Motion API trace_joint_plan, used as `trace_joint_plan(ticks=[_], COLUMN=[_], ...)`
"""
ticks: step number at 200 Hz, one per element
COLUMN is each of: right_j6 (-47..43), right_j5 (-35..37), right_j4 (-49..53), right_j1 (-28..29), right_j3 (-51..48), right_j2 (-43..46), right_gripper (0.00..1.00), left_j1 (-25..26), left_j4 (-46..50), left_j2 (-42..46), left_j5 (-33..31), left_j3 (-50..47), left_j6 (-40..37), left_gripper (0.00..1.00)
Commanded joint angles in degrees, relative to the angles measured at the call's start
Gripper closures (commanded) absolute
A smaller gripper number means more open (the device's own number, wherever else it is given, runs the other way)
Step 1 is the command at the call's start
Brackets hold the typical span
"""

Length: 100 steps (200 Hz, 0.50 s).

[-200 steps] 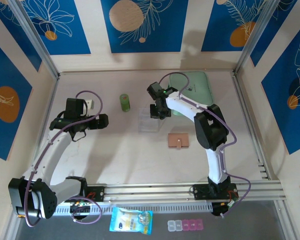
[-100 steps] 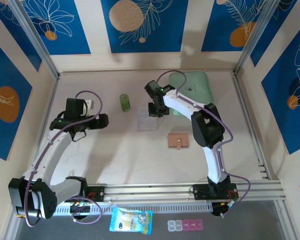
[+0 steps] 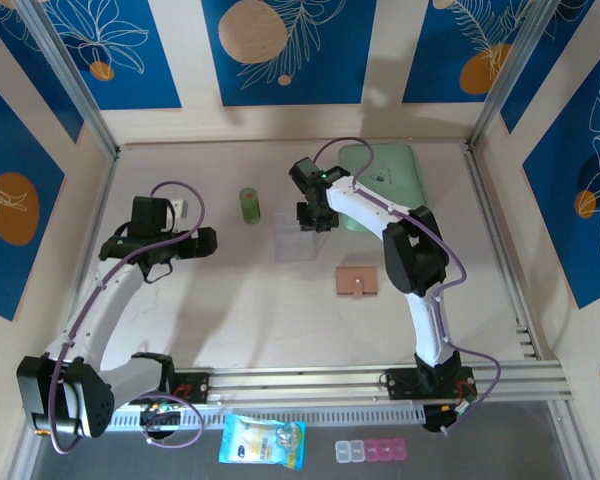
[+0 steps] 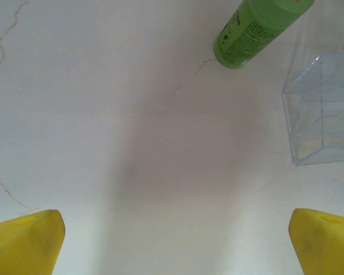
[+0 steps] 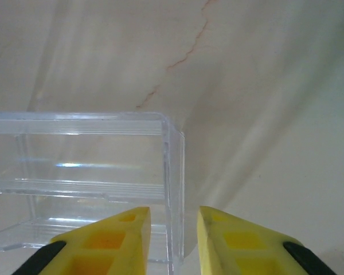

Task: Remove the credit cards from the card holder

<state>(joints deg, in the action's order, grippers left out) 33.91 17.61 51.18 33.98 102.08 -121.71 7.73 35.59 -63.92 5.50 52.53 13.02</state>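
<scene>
The card holder (image 3: 357,282) is a flat pinkish-tan wallet lying closed on the table, right of centre, with nothing touching it. The credit cards are hidden. My right gripper (image 3: 313,215) is well behind the holder, at the far edge of a clear ribbed plastic tray (image 3: 298,241). In the right wrist view its yellow fingers (image 5: 173,229) stand slightly apart, astride the tray's (image 5: 80,166) right wall without pinching it. My left gripper (image 3: 208,243) hovers over bare table at the left, wide open, with only tabletop between its fingers (image 4: 175,246).
A green bottle (image 3: 250,205) lies left of the tray, also in the left wrist view (image 4: 258,28) beside the tray (image 4: 324,109). A mint-green zip pouch (image 3: 385,175) lies at the back right. A snack packet (image 3: 264,441) and pill box (image 3: 370,451) sit below the rail.
My right gripper's jaws have parted from shut, releasing the tray's wall, after the arm shifted slightly left and back. The left arm has not moved.
</scene>
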Motion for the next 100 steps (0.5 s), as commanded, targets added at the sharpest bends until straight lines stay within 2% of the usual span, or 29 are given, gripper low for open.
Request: trace_joint_plan(ticks=[1,50,100], right_j6=[0.9,2.9,4.4], right_j5=[-1.2,-2.9,-6.5], right_j4=[1.4,-2.6,-9.2], right_j1=[-0.5,-1.0,-1.1], right_j3=[-1.5,-14.1,-27.5], right_j2=[5.4,13.5,17.4], right_gripper=[0.68,0.52,0.48], left_j1=[-0.2,-0.2,-0.3], left_j4=[-0.3,-0.4,-0.6], left_j2=[-0.2,-0.3,-0.8], left_j5=[0.6,1.2,1.8], left_j3=[-0.6,-0.6,-0.7], left_j6=[0.3,0.3,0.5], left_gripper=[0.00,0.00,0.00])
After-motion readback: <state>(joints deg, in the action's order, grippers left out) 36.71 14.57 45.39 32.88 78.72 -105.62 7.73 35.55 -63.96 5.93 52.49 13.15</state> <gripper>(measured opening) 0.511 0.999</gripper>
